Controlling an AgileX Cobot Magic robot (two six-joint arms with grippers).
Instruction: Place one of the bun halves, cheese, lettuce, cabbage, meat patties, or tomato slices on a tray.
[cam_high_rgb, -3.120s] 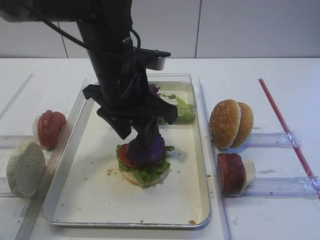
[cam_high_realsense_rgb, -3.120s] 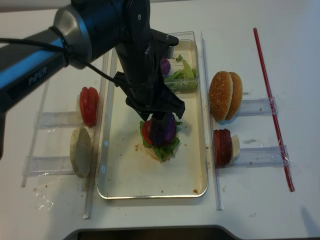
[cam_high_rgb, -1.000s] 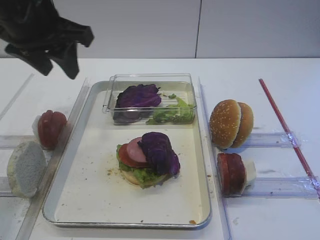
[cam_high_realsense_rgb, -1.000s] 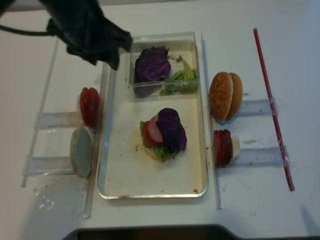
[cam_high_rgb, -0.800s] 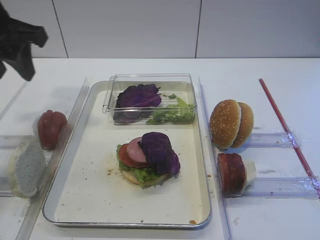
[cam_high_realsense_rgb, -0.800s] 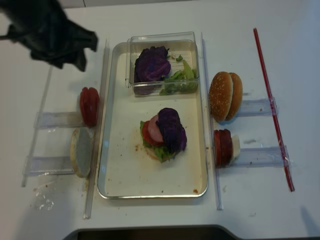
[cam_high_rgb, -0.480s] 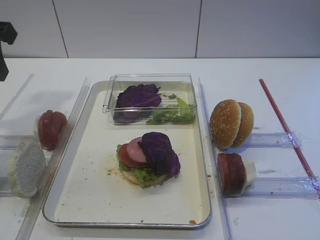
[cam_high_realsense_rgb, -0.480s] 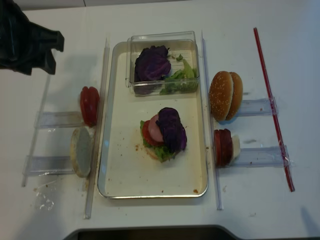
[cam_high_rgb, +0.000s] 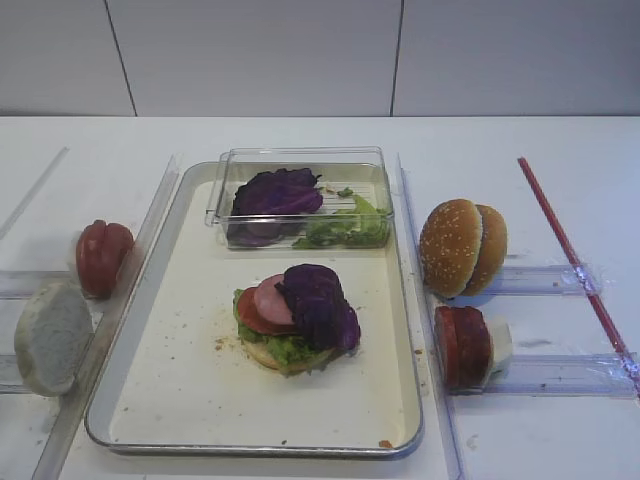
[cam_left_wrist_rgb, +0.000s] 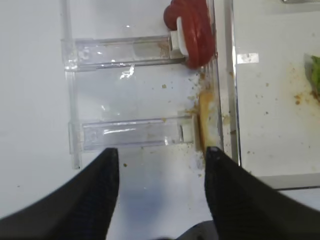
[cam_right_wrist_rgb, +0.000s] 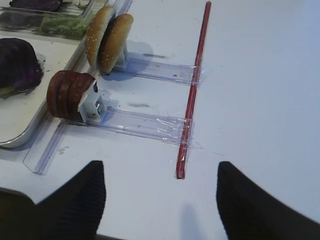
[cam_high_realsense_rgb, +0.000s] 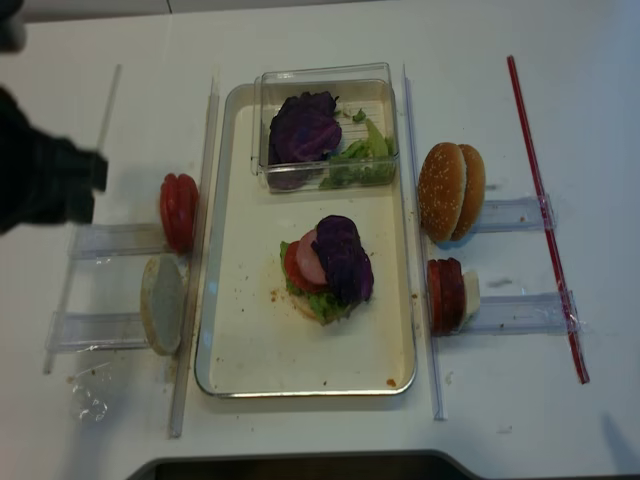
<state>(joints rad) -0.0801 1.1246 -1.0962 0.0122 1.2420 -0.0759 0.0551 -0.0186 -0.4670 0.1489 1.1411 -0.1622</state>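
The left hand (cam_left_wrist_rgb: 159, 190) hangs empty with its fingers about half open over the desk (cam_high_realsense_rgb: 300, 430), left of the tray (cam_high_realsense_rgb: 232, 340), and the pale bun half (cam_left_wrist_rgb: 207, 120) stands on edge just ahead of it and slightly toward the tray, beside the clear holder (cam_left_wrist_rgb: 132, 134), its flat faces running along the tray's long side. The right hand (cam_right_wrist_rgb: 160, 200), also part open and empty, sits well off to the right at the front, away from the sesame buns (cam_right_wrist_rgb: 107, 37). By my reading the left hand is the nearer for that bun half, and the stack (cam_high_realsense_rgb: 328, 268) awaiting it lies mid-tray, to the hand's right.
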